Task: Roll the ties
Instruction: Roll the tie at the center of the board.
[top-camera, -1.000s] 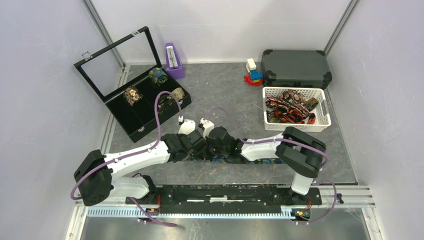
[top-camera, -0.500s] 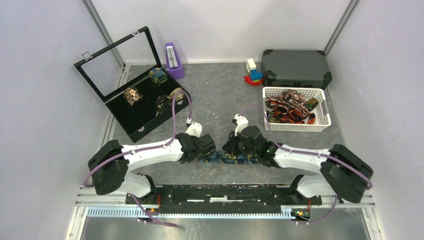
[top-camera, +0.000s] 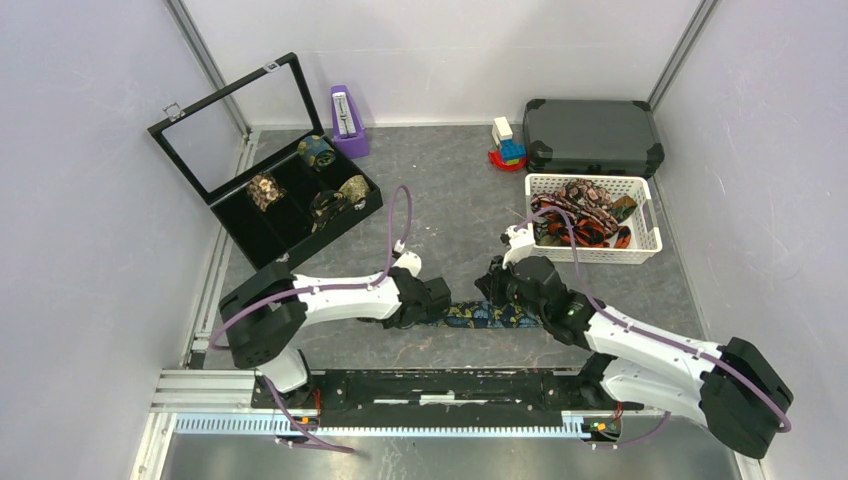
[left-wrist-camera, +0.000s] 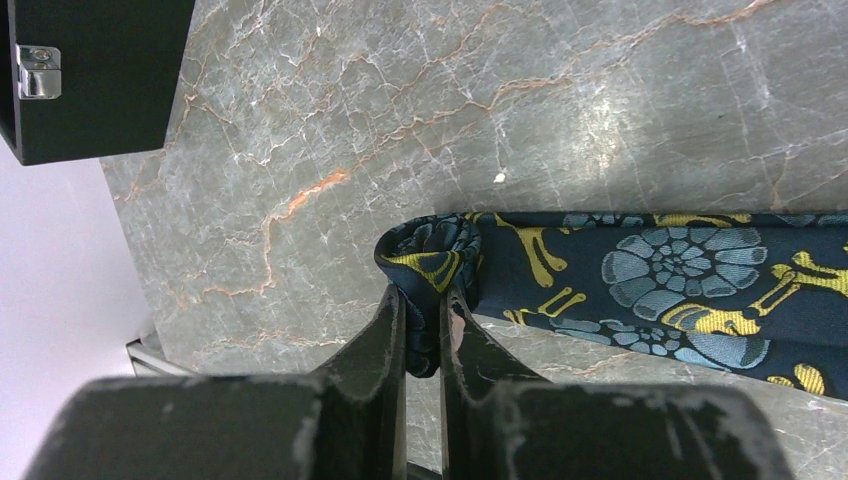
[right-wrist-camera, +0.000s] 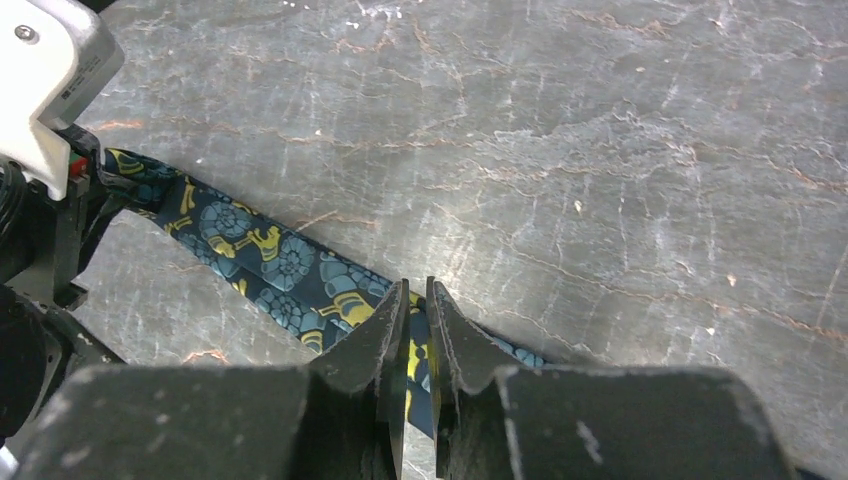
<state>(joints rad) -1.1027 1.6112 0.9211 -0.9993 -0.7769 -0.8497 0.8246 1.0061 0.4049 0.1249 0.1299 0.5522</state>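
Writing: the only label is a small printed one on the white housing (right-wrist-camera: 45, 80), up and to the left of the right gripper's fingers. It is too small to read.

Left gripper (left-wrist-camera: 423, 300): the jaws are almost together, clamped on the folded-over end of the navy tie (left-wrist-camera: 680, 265). The fold bulges just ahead of the fingertips (left-wrist-camera: 392, 310) as a small loop of blue-and-gold paisley, pinched from both sides.

Right gripper (right-wrist-camera: 416, 290): the jaws stand a narrow slit apart, with the tips held above the counter (right-wrist-camera: 620, 150). Blue and yellow fabric shows through the slit, but this gripper is holding nothing. The tie itself lies below the fingers.

Tie position: it lies flat on the counter, stretched from the left gripper to below the right one.
- Long axis: left–right in the top view, roughly parallel to the near edge.
- From the left gripper, the strip runs off sideways toward the right gripper, pattern side up.
- At the right gripper, it comes in on a diagonal from the left arm's side, passes under the tips, and carries on a little past them.
- The folded end points toward the left arm.

Surroundings:
- Beyond the left gripper and well apart is an open black box (top-camera: 290, 235), with rolled ties (top-camera: 265, 188) in its compartments.
- Beyond the right gripper is a white basket (top-camera: 645, 245) holding loose ties (top-camera: 575, 220) — red-orange and brown.
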